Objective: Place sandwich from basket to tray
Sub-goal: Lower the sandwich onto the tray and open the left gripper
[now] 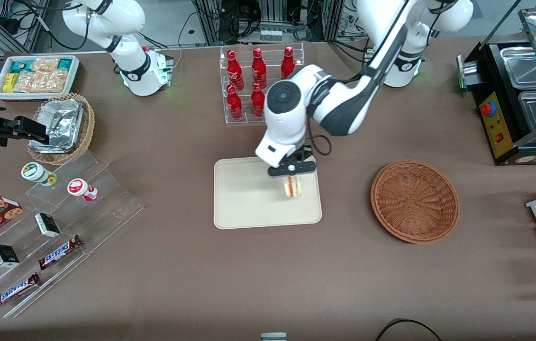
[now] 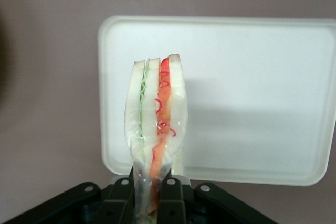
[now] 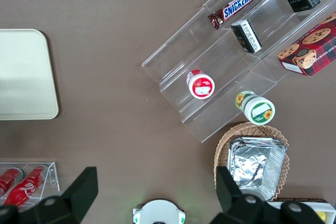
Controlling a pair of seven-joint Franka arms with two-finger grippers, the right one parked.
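The pincer (image 1: 292, 176) grips the sandwich (image 2: 156, 124) above the tray (image 1: 244, 199) — Snickers bars (image 1: 59, 252) lie well off on the desk (image 1: 268, 274).

Cream-beige tray (image 1: 249, 199), reddish-brown woven basket (image 1: 414, 201), pale sandwich (image 2: 156, 124) striped orange-red and green, black hand (image 1: 292, 176)

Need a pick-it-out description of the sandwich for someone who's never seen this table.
Find the flat cream-beige rectangular tray mid-table, nearer the front camera than the rack of red bottles. Over its half toward the empty reddish-brown round wicker basket, the left gripper holds the sandwich. It is a clear-wrapped wedge of pale bread with an orange-red filling stripe, the only food at the tray.
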